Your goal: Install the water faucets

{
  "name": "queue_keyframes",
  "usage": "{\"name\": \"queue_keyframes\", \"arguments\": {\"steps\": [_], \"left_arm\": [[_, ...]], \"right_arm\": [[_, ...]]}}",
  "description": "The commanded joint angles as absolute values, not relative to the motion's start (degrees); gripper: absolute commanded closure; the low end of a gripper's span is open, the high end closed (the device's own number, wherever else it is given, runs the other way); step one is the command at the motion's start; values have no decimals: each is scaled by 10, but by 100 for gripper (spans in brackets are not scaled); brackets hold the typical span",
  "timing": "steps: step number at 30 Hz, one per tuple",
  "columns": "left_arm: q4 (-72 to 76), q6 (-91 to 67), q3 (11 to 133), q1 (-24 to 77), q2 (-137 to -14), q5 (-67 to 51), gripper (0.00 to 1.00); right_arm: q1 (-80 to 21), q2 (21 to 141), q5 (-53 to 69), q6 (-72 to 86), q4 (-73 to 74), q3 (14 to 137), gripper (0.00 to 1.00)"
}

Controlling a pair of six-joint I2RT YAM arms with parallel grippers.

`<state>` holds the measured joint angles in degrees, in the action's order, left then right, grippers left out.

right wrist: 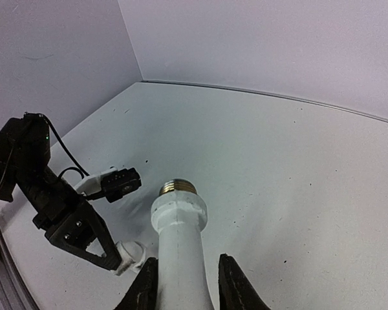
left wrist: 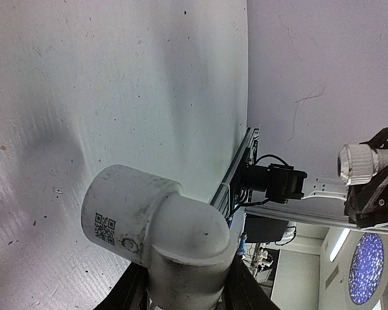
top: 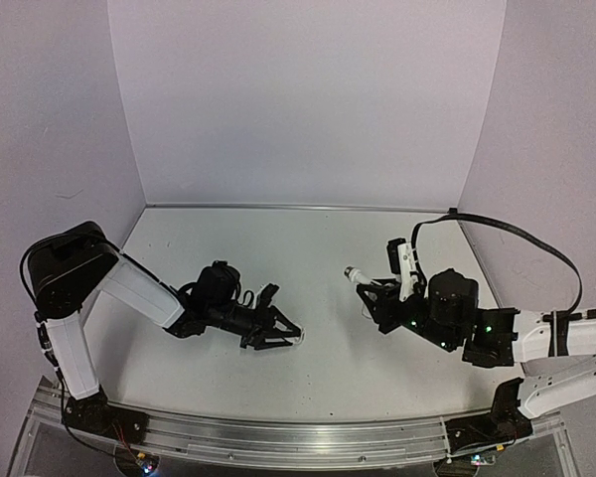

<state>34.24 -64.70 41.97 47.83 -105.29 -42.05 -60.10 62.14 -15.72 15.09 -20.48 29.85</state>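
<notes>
Top external view: both arms reach low over the white worktop, their grippers facing each other across its middle and well apart. The left gripper is closed on the white elbow fitting, which juts out beyond its fingertips. The left wrist view shows a small printed code near the rim of the fitting's socket. The right gripper is clamped around the body of the white tap, held clear of the worktop, its metal threaded end pointing toward the left arm.
</notes>
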Motion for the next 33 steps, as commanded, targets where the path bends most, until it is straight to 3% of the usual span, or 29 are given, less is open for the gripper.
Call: {"name": "queue_keyframes", "arguments": {"steps": [1, 6, 10, 16, 23, 33], "left_arm": [[403, -604, 446, 504, -1082, -415, 80], [402, -588, 437, 505, -1108, -398, 78], [402, -581, 430, 506, -1113, -391, 71], [392, -561, 405, 506, -1074, -378, 38], [222, -469, 344, 504, -944, -291, 15], [-106, -305, 375, 502, -640, -51, 10]], "right_arm": [[-603, 628, -159, 156, -219, 306, 100], [-603, 635, -158, 157, -219, 311, 100], [-603, 639, -155, 159, -219, 312, 100], [-604, 635, -150, 160, -217, 313, 100], [-603, 625, -156, 158, -214, 310, 100], [-603, 628, -160, 153, -210, 315, 100]]}}
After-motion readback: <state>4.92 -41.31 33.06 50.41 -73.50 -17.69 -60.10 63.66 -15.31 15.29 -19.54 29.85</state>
